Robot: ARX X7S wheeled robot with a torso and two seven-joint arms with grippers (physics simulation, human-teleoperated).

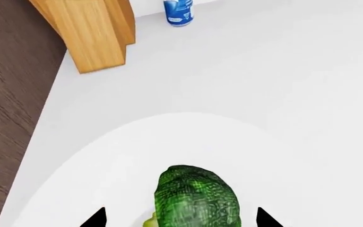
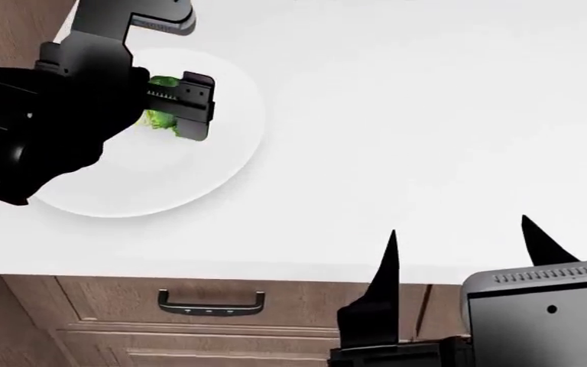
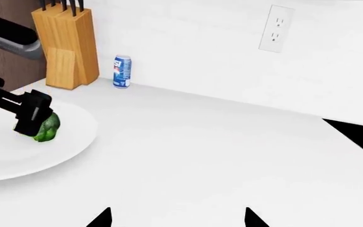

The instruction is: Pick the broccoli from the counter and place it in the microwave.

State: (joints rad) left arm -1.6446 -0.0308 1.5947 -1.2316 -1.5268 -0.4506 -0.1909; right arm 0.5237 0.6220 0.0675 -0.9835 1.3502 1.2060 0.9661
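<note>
The broccoli (image 2: 161, 115) sits on a white plate (image 2: 212, 164) at the near end of the white surface (image 2: 426, 138), with the left gripper (image 2: 166, 103) lowered around it. Its jaws stand on either side of the floret, but whether they press it or merely bracket it cannot be told; in the left wrist view the dark fingertips (image 1: 96, 220) show a gap beside the green crown (image 1: 197, 198). The right gripper (image 2: 467, 245) hangs over the surface's front edge, well apart from the plate, its jaws spread wide with nothing between them. Beyond the plate, toward the wall, a wooden knife block (image 3: 64, 47) stands at the surface's end, with a blue and white can (image 3: 122, 72) just beside it. A wall outlet (image 3: 276, 28) is set farther along from the can. Below the surface's front edge, a brown drawer carries a dark bar handle (image 2: 212, 300).
</note>
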